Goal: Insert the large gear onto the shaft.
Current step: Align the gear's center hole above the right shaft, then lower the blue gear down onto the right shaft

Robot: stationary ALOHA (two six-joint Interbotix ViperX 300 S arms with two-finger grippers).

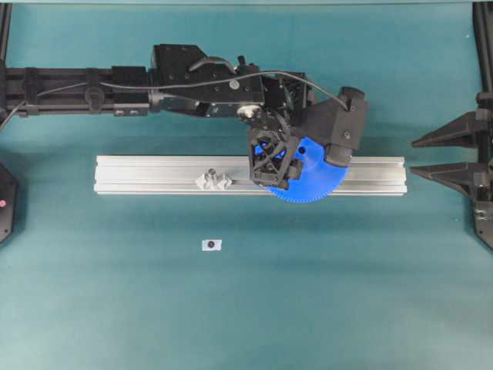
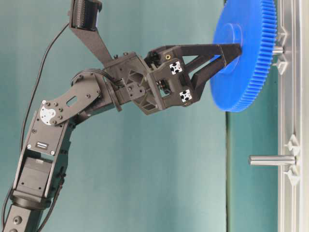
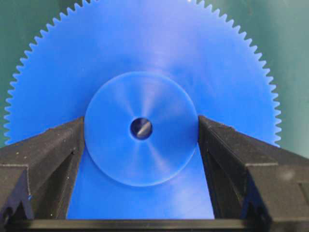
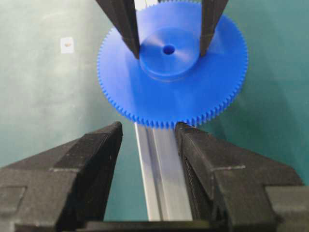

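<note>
My left gripper (image 3: 141, 131) is shut on the raised hub of the large gear (image 3: 145, 53), one finger on each side. The blue gear (image 1: 312, 183) hangs flat over the right half of the rail. In the table-level view the gear (image 2: 246, 53) sits just off the rail, with a short stub of the shaft (image 2: 278, 49) showing between them. A pale metal tip (image 3: 143, 127) shows inside the hub's hole. My right gripper (image 1: 414, 156) stands open at the far right, apart from the gear (image 4: 169, 82), with nothing between its fingers (image 4: 104, 145).
The aluminium rail (image 1: 154, 166) lies across the middle of the teal table. A second upright pin on a clear bracket (image 1: 210, 178) stands on it left of the gear and shows as a pin (image 2: 272, 160) in the table-level view. A small white tag (image 1: 211, 244) lies nearer the front.
</note>
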